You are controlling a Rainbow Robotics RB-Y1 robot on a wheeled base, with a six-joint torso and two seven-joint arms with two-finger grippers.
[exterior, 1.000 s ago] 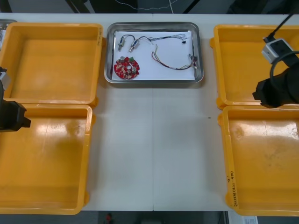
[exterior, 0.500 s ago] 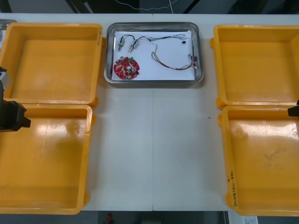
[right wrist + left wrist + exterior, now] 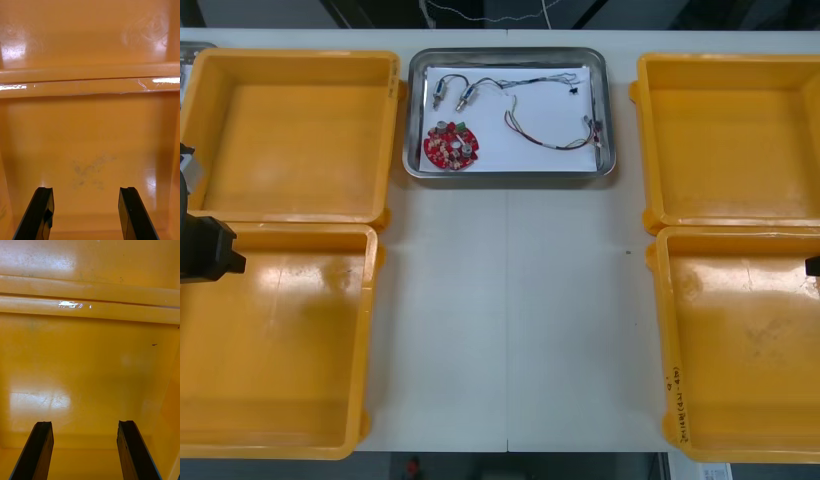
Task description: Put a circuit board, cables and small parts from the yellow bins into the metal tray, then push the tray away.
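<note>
The metal tray (image 3: pixel 510 168) stands at the far middle of the table with a white lining. In it lie a round red circuit board (image 3: pixel 450 146), a dark cable (image 3: pixel 530 128), and small metal parts (image 3: pixel 452 92). My left arm (image 3: pixel 202 248) rests at the left edge, over the rims between the two left bins. In the left wrist view my left gripper (image 3: pixel 84 453) is open over a bare orange bin floor (image 3: pixel 86 371). In the right wrist view my right gripper (image 3: pixel 88 215) is open above a bare bin floor (image 3: pixel 90 150).
Two yellow bins stand on the left (image 3: pixel 290 135) (image 3: pixel 270 350) and two on the right (image 3: pixel 730 130) (image 3: pixel 745 350), all bare inside. Light table (image 3: pixel 510 330) stretches between them in front of the tray.
My right arm has drawn back from over the far right bin to the right edge, leaving only a sliver of it in the front view. The left arm and the tray have not moved.
</note>
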